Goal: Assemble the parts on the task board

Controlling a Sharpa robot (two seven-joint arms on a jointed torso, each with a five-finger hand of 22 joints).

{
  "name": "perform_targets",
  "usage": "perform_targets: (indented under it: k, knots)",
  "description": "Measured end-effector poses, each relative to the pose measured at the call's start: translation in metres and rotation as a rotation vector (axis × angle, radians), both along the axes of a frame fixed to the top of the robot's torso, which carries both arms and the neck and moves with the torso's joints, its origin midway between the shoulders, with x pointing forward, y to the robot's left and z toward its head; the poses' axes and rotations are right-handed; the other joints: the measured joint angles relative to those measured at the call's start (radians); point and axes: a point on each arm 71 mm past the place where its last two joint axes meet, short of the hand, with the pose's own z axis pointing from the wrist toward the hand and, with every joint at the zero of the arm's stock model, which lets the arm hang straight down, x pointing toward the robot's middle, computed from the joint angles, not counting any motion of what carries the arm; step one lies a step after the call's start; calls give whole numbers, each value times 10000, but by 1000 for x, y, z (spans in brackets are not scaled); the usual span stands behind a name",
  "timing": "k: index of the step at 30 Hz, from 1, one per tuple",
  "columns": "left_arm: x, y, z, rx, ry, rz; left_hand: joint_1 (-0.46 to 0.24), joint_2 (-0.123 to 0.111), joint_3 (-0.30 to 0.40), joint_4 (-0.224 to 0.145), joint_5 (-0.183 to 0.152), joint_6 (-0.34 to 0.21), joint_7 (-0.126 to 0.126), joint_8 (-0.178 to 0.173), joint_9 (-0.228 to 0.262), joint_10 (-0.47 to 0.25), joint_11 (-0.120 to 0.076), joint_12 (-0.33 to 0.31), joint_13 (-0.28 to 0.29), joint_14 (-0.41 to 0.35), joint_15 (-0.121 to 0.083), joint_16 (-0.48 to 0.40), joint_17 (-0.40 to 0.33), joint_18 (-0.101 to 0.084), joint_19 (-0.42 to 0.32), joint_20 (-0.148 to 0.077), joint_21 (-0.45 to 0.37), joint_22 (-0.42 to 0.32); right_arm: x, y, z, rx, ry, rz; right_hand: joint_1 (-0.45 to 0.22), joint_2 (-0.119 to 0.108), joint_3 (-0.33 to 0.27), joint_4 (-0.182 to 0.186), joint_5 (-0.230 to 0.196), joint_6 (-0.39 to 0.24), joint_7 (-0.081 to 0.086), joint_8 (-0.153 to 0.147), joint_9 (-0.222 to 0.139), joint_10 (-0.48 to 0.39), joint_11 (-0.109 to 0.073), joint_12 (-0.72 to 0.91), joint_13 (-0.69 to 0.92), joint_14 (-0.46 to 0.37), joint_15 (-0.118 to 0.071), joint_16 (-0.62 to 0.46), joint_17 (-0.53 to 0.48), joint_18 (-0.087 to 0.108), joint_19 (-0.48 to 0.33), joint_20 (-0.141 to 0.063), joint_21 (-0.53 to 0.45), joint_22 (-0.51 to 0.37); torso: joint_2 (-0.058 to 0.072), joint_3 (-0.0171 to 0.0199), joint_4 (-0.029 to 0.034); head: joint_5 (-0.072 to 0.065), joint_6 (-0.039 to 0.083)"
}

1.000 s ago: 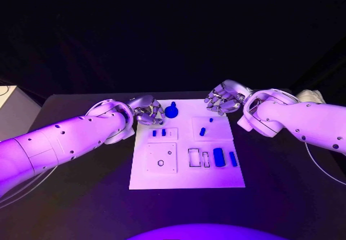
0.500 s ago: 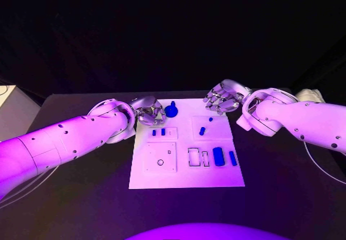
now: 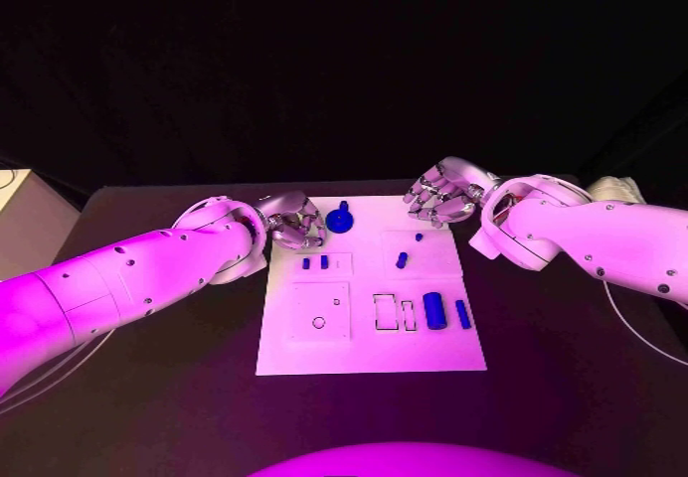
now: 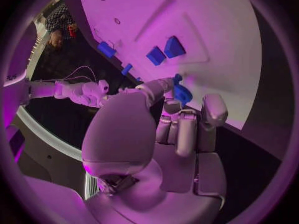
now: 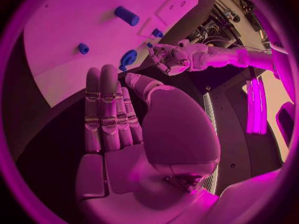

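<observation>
The left hand (image 3: 294, 221) sits at the far left corner of the task board (image 3: 372, 343), fingers curled in with a small blue piece between them. Just beside its fingertips (image 4: 215, 112), on the board side, stands the round blue knob part (image 3: 340, 220); whether they touch it cannot be told. A little nearer the robot than this hand, two small blue pegs (image 3: 315, 263) stand side by side in a rectangular recess. Between the two hands, closer to the right one, a short blue pin (image 3: 403, 260) lies on the board. The right hand (image 3: 441, 199) hovers at the far right corner of the board, holding nothing, fingers straight and held close together beside one another. Well toward the robot from it, a larger blue cylinder (image 3: 434, 311) and a slim blue bar (image 3: 463, 314) lie beside rectangular slots.
</observation>
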Motion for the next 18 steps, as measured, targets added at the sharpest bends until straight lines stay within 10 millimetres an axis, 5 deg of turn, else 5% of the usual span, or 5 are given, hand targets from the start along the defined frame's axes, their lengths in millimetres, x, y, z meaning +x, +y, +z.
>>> perform_targets:
  k: [18]
  knots:
    - [0, 1, 0, 83, 93, -14, -40, 39, -1, 0, 0, -1, -1, 0, 10, -77, 2, 0, -136, 0, 0, 0, -1, 2, 0, 0, -1, -63, 0, 0, 0, -7, 0, -13, -39, 39, 0, 0, 0, 0, 0, 0, 0, 0, 0, 0, 0, 0, 0, 39, 33, 0, 1, 0, -1, 11, -2, 0, 0, -15, -15]
